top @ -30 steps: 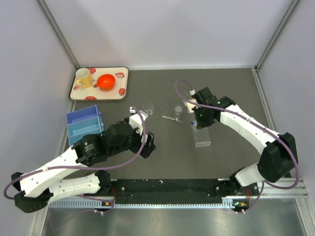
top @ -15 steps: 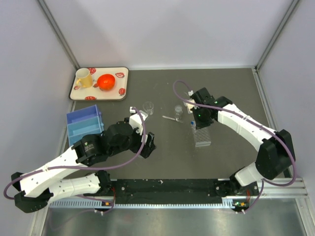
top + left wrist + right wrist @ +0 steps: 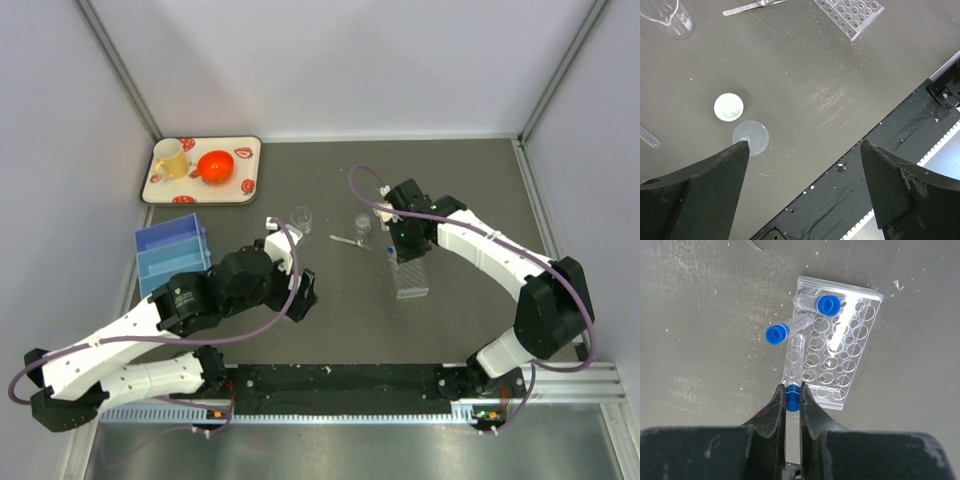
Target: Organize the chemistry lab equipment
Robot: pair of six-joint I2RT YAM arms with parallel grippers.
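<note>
My right end effector [image 3: 791, 402] pinches a blue-capped tube [image 3: 795, 357] over the tube rack [image 3: 852, 365] just ahead. My left end effector [image 3: 803, 146] gapes wide and empty above a white cup [image 3: 729, 107]; most sorting looks undone.

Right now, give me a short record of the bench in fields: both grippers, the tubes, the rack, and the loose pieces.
left gripper: open, empty, above the table
right gripper: shut on the cap of a blue-capped tube
held tube: extends over the tube rack
other tubes: second tube and third tube, both blue-capped, tilted at the rack's far end
loose items: beaker, thin rod, white cup, clear round piece
left side: blue bin
</note>
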